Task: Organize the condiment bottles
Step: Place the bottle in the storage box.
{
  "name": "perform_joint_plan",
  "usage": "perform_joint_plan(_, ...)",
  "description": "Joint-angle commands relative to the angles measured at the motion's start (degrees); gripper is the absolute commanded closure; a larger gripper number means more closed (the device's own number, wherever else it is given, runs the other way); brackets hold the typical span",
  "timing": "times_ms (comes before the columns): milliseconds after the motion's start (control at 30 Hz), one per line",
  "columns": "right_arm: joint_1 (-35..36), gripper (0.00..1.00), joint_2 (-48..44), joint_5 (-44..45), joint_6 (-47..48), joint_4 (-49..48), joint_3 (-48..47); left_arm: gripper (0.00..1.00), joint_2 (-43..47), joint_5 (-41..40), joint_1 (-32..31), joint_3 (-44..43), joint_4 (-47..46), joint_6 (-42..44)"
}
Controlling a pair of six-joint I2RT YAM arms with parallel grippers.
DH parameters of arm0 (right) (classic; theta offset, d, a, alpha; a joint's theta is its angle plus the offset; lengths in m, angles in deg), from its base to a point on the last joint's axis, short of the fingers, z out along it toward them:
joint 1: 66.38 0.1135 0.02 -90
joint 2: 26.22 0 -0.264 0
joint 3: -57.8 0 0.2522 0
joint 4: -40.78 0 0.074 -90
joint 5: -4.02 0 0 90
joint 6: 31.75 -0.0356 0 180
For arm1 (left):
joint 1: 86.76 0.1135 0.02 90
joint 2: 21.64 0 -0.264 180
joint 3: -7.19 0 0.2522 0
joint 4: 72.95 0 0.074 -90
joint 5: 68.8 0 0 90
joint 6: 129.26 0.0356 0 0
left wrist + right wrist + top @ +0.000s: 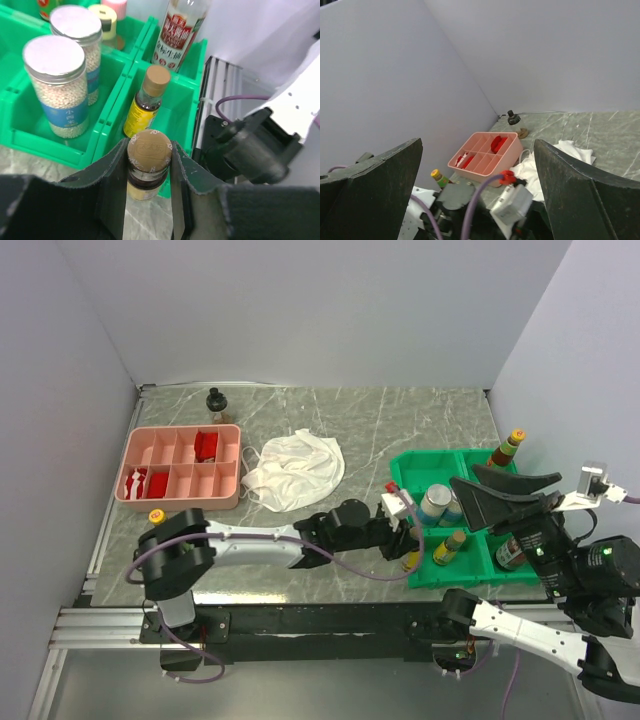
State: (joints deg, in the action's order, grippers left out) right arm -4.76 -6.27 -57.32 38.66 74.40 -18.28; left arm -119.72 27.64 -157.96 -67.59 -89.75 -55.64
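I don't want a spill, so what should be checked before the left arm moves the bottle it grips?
1. Left gripper shut on small brown-capped, yellow-labelled bottle: ok.
2. Bottle centred between the fingers: ok.
3. Bottle lifted above green plastic tray's wall: cannot tell.
4. Free floor beside matching bottle in nearest compartment: ok.
5. Open right gripper out of the path: cannot tell.

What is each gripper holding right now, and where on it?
Left gripper clamps a small brown-capped bottle by its cap and neck. Right gripper is open and holds nothing.
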Motion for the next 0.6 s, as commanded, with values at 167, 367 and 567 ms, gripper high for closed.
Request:
perform_joint_plan(167,0.25,0.00,-3.42,0.16,1.05,-0.43,0.80,0.99,-7.64,2.97,-0.96,-11.23,-6.87,0.74)
perform_joint_plan(367,0.16,0.00,-2.89,-0.10,1.05,0.53,0.36,0.99,-10.81,3.14,-1.40,-14.22,-7.14,1.61)
perform_joint_plan(567,0.25,0.00,-3.51,0.60,0.87,-0.26,1.85,0.99,-14.84,3.14,-1.40,-16.24,-7.93,2.67)
